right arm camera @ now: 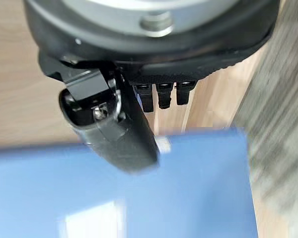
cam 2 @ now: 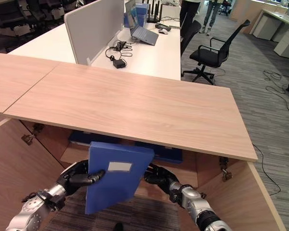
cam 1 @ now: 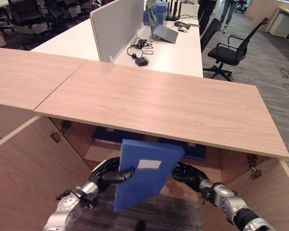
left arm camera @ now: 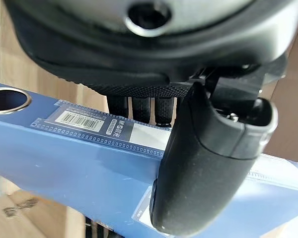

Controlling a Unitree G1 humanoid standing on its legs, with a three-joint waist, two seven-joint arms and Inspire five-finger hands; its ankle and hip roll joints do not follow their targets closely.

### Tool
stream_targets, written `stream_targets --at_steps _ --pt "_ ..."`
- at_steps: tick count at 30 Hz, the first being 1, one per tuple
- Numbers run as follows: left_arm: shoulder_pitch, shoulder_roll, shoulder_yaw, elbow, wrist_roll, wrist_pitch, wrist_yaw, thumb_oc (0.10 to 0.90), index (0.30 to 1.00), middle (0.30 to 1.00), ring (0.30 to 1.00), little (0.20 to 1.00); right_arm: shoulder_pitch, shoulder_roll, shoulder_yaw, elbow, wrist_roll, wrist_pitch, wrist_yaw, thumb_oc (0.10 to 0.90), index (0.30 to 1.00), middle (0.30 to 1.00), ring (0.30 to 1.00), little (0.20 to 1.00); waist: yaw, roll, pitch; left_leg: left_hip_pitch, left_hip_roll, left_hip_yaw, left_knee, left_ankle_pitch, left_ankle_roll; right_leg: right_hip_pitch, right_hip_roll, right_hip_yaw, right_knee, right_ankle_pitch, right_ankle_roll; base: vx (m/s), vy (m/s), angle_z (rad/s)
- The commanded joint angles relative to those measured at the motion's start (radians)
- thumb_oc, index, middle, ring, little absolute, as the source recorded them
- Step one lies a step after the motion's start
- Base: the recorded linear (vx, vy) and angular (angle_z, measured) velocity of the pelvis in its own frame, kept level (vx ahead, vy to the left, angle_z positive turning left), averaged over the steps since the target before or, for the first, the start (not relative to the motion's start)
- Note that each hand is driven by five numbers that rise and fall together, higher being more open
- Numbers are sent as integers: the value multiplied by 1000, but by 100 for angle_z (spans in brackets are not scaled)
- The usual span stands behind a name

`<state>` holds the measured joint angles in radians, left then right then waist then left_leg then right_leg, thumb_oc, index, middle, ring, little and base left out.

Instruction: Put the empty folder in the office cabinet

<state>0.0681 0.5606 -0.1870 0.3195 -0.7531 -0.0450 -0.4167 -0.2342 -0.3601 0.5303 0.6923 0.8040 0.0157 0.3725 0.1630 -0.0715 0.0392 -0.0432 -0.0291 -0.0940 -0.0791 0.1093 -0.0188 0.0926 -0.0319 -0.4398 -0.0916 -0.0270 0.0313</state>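
A blue folder [cam 1: 147,178] with a white label hangs upright and tilted just before the open office cabinet [cam 1: 154,103], below its wooden top. My left hand [cam 1: 108,174] is shut on its left edge, thumb [left arm camera: 203,163] across the front and fingers behind. At the folder's right edge, my right hand [cam 1: 190,175] is open, not gripping it. Both cabinet doors stand open at the sides.
Dark blue folders [cam 1: 106,135] lie on the shelf inside the cabinet. The open left door [cam 1: 33,163] and right door [cam 1: 274,192] flank my arms. Behind stands a white desk [cam 1: 178,55] with a divider, laptop and cables, and a black office chair [cam 1: 229,50]. A person's legs [cam 1: 226,12] show far back.
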Motion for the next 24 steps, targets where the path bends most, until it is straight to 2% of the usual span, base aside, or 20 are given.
stream_targets --at_steps 1,4,9,17,24 --pt "-204 -90 -94 -118 -162 -99 -128 400 300 300 300 300 -85 84 148 -169 39 -17 147 800 900 900 900 900 -15 -33 -55 52 -10 -7 -8 -141 -8 -18 -36 85 30 -10 58 -3 -7 -3" --pt "-227 -86 -113 -128 -144 -109 -128 400 300 300 300 300 -110 81 236 -239 -11 2 187 800 900 900 900 900 -16 -36 -54 51 -9 -5 -8 -141 -9 -20 -35 88 30 -10 57 -5 -8 -4" --pt "-245 -50 -106 -108 -85 -128 -120 400 300 300 300 300 -128 42 277 -294 -59 9 206 800 900 900 900 900 -17 -38 -58 52 -4 -3 -8 -142 -11 -23 -35 90 31 -11 57 -1 0 -1" --pt "-237 -31 -75 -49 -74 -116 -124 400 300 300 300 300 -112 -21 199 -254 -47 -8 179 800 900 900 900 900 -27 -44 -66 56 0 6 -8 -144 -13 -23 -32 99 30 -9 57 -5 0 -5" --pt "-241 -19 -96 -34 -63 -106 -134 400 300 300 300 300 -138 -54 123 -225 -30 -27 145 800 900 900 900 900 -32 -47 -74 57 2 6 -8 -141 -15 -20 -30 97 27 -8 56 0 0 0"
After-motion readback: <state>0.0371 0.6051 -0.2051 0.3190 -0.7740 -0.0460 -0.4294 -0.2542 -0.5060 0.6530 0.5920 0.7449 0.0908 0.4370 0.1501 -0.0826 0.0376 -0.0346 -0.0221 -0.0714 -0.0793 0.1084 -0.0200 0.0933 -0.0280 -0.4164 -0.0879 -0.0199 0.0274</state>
